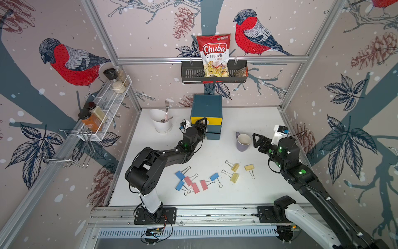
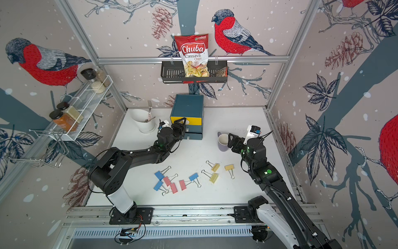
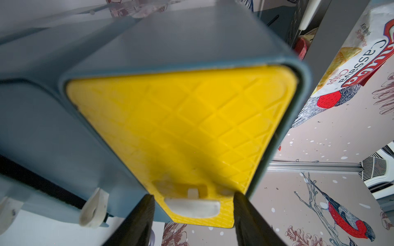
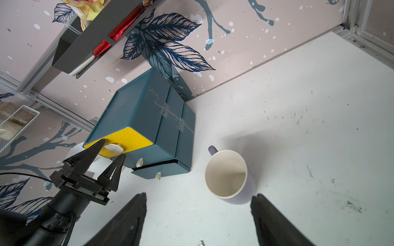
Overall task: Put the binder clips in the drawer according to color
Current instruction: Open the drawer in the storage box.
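Three-drawer chest at the rear edge of the worktop, against the back wall. Left gripper: fingers apart, straddling the white pull tab of the yellow top drawer, with a gap on each side. Right gripper: fingers apart, nothing between them, just beside the lilac mug. Blue clips, pink-red clips and pale yellow clips lie loose toward the front edge, bare worktop between them and the mug.

The dark teal drawer is fronted at its top in diamond-patterned yellow; before it, blue, pink-red and pale yellow binder clips are seen on the white tabletop
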Robot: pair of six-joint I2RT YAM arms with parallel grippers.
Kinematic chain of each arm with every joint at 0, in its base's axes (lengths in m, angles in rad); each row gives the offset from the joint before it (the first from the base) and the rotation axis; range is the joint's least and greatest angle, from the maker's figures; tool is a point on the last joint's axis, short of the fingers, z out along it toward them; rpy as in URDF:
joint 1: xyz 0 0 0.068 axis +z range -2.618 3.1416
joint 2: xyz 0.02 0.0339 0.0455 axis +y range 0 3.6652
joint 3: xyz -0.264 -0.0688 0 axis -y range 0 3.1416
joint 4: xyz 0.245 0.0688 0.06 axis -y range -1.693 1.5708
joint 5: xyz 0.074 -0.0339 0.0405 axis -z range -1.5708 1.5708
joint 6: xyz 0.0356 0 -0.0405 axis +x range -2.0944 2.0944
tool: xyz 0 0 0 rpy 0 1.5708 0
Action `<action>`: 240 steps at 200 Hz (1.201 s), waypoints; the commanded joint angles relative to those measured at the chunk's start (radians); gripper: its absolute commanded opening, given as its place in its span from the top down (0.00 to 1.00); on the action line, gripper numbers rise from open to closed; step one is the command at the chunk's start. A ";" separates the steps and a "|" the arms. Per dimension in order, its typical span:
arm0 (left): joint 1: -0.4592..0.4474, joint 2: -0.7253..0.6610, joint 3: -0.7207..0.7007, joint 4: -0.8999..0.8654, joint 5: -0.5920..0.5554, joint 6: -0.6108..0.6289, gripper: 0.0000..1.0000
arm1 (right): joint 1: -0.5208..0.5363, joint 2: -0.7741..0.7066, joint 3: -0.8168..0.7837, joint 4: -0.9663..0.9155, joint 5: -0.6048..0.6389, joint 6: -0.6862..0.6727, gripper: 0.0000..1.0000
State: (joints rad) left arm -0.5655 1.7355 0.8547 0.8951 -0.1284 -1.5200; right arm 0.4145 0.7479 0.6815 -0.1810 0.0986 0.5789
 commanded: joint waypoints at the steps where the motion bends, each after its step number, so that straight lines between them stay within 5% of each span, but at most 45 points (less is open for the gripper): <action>1: 0.008 0.011 0.020 0.047 -0.007 0.015 0.39 | -0.001 -0.003 -0.003 0.024 -0.010 -0.008 0.18; 137: 0.013 0.034 0.035 0.041 -0.023 0.029 0.62 | -0.021 -0.015 -0.022 0.029 -0.028 -0.008 0.18; 240: -0.017 -0.038 -0.018 0.017 -0.064 0.035 0.66 | -0.021 -0.007 -0.039 0.019 -0.003 -0.002 0.22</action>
State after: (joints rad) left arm -0.5701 1.7302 0.8597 0.8845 -0.1570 -1.5120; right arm 0.3923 0.7361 0.6430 -0.1799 0.0765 0.5758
